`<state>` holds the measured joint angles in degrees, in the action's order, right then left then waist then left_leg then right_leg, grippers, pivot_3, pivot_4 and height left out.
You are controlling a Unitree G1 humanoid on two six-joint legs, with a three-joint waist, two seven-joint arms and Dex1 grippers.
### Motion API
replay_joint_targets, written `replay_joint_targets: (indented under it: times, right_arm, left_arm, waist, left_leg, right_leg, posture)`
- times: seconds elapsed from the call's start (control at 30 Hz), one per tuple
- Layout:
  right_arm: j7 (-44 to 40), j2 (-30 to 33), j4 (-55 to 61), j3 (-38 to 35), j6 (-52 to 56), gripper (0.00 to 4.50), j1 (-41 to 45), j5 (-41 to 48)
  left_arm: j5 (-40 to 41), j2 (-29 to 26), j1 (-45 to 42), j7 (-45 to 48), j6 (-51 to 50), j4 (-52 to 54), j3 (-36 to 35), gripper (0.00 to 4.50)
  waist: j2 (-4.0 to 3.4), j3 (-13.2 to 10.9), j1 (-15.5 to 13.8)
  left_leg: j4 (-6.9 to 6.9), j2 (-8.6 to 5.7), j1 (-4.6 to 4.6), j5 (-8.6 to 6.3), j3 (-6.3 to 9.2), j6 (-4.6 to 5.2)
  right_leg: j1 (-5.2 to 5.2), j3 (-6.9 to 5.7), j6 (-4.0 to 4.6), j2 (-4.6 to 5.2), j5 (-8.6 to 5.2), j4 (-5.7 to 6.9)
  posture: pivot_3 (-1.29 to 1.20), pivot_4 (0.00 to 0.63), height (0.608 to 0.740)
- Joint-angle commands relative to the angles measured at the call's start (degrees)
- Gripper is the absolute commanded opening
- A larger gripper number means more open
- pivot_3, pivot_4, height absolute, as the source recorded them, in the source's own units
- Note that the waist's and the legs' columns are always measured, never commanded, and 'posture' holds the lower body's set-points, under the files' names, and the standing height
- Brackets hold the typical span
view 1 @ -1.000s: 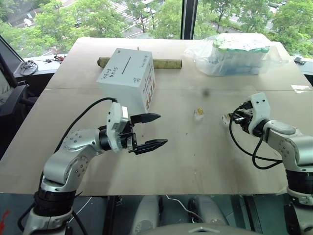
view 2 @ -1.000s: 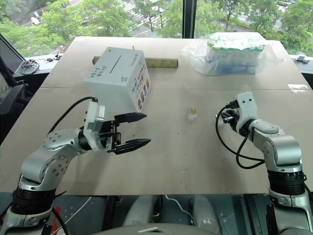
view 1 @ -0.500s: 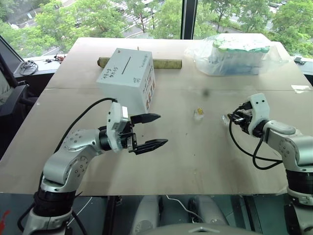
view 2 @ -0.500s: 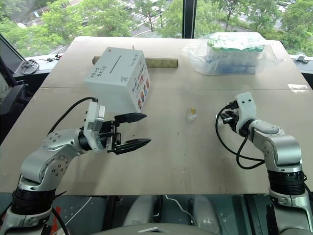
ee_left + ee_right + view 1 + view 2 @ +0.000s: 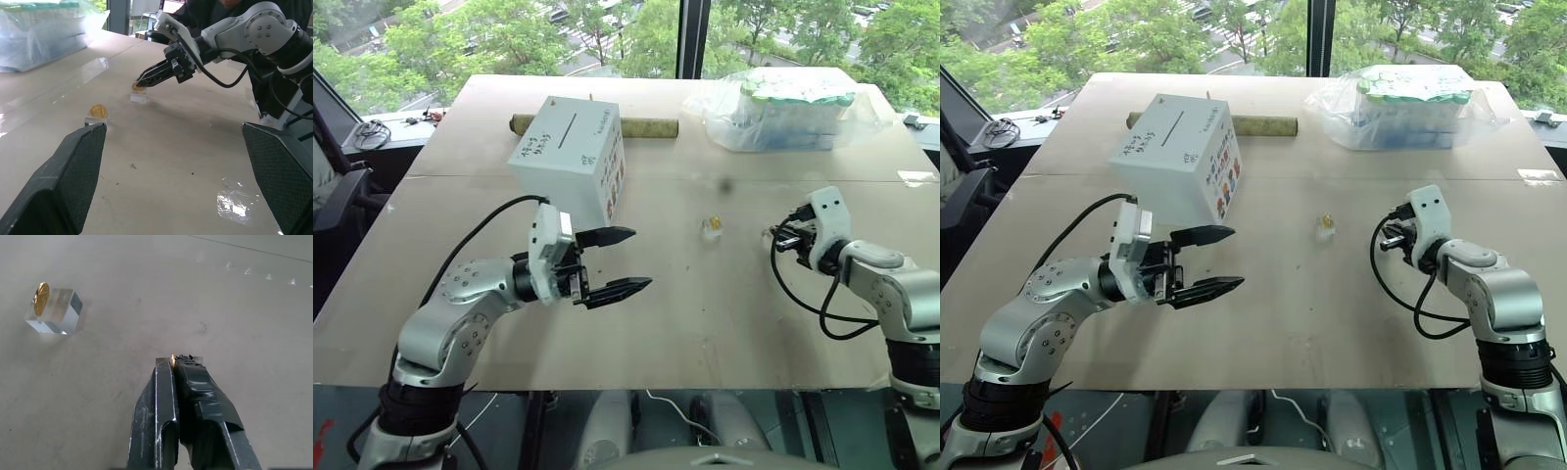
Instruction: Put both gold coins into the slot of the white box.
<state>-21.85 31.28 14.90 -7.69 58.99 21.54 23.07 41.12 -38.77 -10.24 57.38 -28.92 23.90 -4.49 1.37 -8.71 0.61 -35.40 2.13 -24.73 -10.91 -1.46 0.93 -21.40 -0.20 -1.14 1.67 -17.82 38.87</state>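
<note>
Right gripper (image 5: pixel 173 363) at mid-right pinched one gold coin (image 5: pixel 172 359) at its fingertips, second coin (image 5: pixel 712 221) sat centre frame, white box (image 5: pixel 570 157) upper left, left gripper (image 5: pixel 619 260) stood spread wide, empty.

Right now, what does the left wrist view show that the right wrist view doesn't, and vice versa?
Left wrist view: the left gripper, jaws open, and the plastic bag. Right wrist view: a row of pale specks. Both: the right gripper, jaws shut on one gold coin, the second gold coin on its clear block, the table.
</note>
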Motion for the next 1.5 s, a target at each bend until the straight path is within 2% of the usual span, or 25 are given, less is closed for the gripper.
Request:
replay_joint_targets:
  times: [0.03, 0.23, 0.33, 0.43, 0.57, 0.7, 0.8, 0.9, 1.0, 1.03, 1.07, 1.13, 1.17, 1.4, 1.5]
  right_arm:
    - [-0.2, 0.5, 3.9, -4.8, 2.0, 0.07, 1.9, 2.9]
    - [0.1, -2.3, 7.3, -10.8, 6.9, 0.07, 2.8, 9.8]
    - [-0.9, -6.1, 11.7, -16.7, 12.1, 0.07, 5.4, 21.0]
    - [1.9, -11.3, 15.8, -19.7, 16.0, 0.07, 9.5, 33.7]
    - [8.4, -15.6, 18.8, -17.4, 16.7, 0.07, 13.4, 46.3]
    - [16.4, -16.1, 19.5, -13.3, 13.2, 0.07, 16.0, 56.5]
    - [19.8, -13.9, 19.5, -10.8, 10.5, 0.07, 16.4, 61.4]
    - [22.1, -11.1, 19.1, -8.5, 7.7, 0.00, 16.4, 65.0]
    - [23.9, -8.6, 19.1, -6.5, 4.8, 0.00, 16.1, 67.8]
    - [24.3, -7.8, 19.1, -5.9, 4.0, 0.00, 16.1, 68.5]
    - [24.6, -7.0, 19.0, -5.3, 3.2, 0.00, 16.0, 69.1]
    - [25.0, -5.3, 18.8, -4.2, 1.9, 0.00, 16.1, 70.4]
    - [25.2, -4.6, 18.8, -3.7, 1.1, 0.00, 16.1, 70.9]
    - [25.7, -0.2, 18.9, -1.0, -2.7, 0.00, 15.7, 73.8]
    - [25.5, 1.2, 18.9, 0.0, -4.2, 0.00, 15.5, 74.3]
  left_arm:
    - [1.9, 0.3, -1.2, -1.0, -0.7, 2.1, -1.1, 4.50]
    - [5.1, 1.9, -4.0, -3.7, -4.1, 1.0, -1.3, 4.50]
    - [11.4, 3.7, -7.6, -7.7, -9.8, -0.2, -2.8, 4.50]
    - [20.9, 5.4, -12.0, -12.3, -17.0, -2.5, -4.6, 4.50]
    - [33.6, 7.7, -16.9, -19.2, -24.1, -6.5, -7.1, 4.50]
    - [44.5, 10.0, -21.4, -27.8, -27.1, -10.6, -8.9, 4.50]
    - [49.0, 10.7, -23.3, -31.9, -27.8, -12.5, -9.2, 4.50]
    - [49.5, 9.8, -23.1, -30.6, -29.7, -11.4, -7.8, 3.64]
    - [50.3, 9.5, -22.8, -30.2, -30.6, -10.8, -7.6, 2.26]
    - [50.4, 9.5, -22.8, -30.1, -30.7, -10.7, -7.5, 2.02]
    - [50.5, 9.5, -22.8, -30.0, -30.9, -10.7, -7.3, 1.39]
    - [50.2, 9.3, -23.0, -29.3, -31.2, -10.7, -6.9, 0.72]
    - [50.2, 9.0, -23.1, -28.8, -31.5, -10.7, -6.8, 0.24]
    - [53.1, 8.2, -24.0, -28.2, -33.1, -12.0, -7.1, 0.24]
    - [51.4, 7.9, -24.1, -27.4, -32.8, -12.4, -7.1, 0.24]
  waist:
    - [0.00, 0.0, 0.0]
    - [0.00, 0.0, 0.0]
    - [0.00, 0.0, 0.0]
    - [0.00, 0.0, 0.2]
    - [0.00, 0.0, 0.2]
    - [0.00, 0.0, 0.0]
    - [0.00, 0.0, 0.2]
    - [0.00, 0.0, 0.2]
    - [0.00, 0.0, 0.2]
    - [0.00, 0.0, 0.2]
    - [0.00, 0.0, 0.2]
    - [0.00, 0.0, 0.2]
    - [0.00, 0.0, 0.2]
    - [0.01, 0.0, 0.1]
    - [0.01, 0.0, 0.1]
  left_leg:
    - [0.00, 0.00, 0.00, 0.00, 0.00, 0.00]
    - [0.00, 0.00, 0.00, 0.00, 0.01, 0.00]
    - [-0.01, 0.01, -0.01, 0.00, 0.02, 0.00]
    - [-0.02, 0.04, -0.01, 0.00, 0.04, 0.00]
    - [-0.04, 0.06, 0.01, 0.00, 0.10, 0.00]
    - [-0.11, 0.00, -0.06, 0.00, 0.10, 0.00]
    - [-0.24, -0.01, -0.06, 0.00, 0.10, 0.01]
    - [-0.25, -0.01, -0.03, 0.00, 0.11, 0.01]
    - [-0.24, 0.00, -0.02, 0.01, 0.12, 0.00]
    - [-0.24, 0.00, -0.03, 0.01, 0.12, 0.00]
    - [-0.24, 0.01, -0.03, 0.01, 0.12, 0.00]
    - [-0.24, 0.01, -0.03, 0.01, 0.11, 0.00]
    - [-0.25, 0.01, -0.03, 0.01, 0.10, 0.00]
    - [-0.24, 0.01, -0.03, 0.01, 0.11, 0.00]
    - [-0.24, 0.01, -0.03, 0.01, 0.10, 0.00]
  right_leg:
    - [0.00, 0.00, 0.00, 0.00, 0.00, 0.00]
    - [0.00, 0.00, 0.00, 0.00, 0.00, 0.01]
    - [0.00, -0.01, 0.00, 0.00, 0.00, 0.04]
    - [0.00, -0.01, -0.01, 0.05, 0.01, 0.08]
    - [0.02, -0.05, -0.01, 0.12, 0.01, 0.09]
    - [0.02, -0.10, -0.01, 0.26, 0.02, 0.07]
    - [0.06, -0.09, -0.02, 0.26, 0.02, 0.08]
    - [0.10, -0.10, -0.02, 0.23, 0.02, 0.07]
    - [0.09, -0.10, -0.02, 0.16, 0.02, 0.08]
    - [0.09, -0.10, -0.02, 0.17, 0.02, 0.08]
    - [0.09, -0.10, -0.01, 0.16, 0.02, 0.08]
    - [0.09, -0.09, -0.02, 0.16, 0.02, 0.07]
    - [0.09, -0.09, -0.02, 0.15, 0.02, 0.07]
    - [0.09, -0.08, -0.01, 0.14, 0.02, 0.05]
    - [0.09, -0.08, -0.02, 0.14, 0.02, 0.04]
  posture:
    - [0.00, 0.150, 0.740]
    - [0.00, 0.150, 0.740]
    - [0.00, 0.150, 0.740]
    - [0.00, 0.150, 0.740]
    - [0.00, 0.150, 0.740]
    - [0.00, 0.150, 0.740]
    - [0.00, 0.150, 0.740]
    - [0.00, 0.150, 0.740]
    - [0.00, 0.150, 0.740]
    - [0.00, 0.150, 0.740]
    - [0.00, 0.150, 0.740]
    - [0.00, 0.150, 0.740]
    - [0.00, 0.150, 0.740]
    - [0.00, 0.150, 0.740]
    - [0.00, 0.150, 0.740]
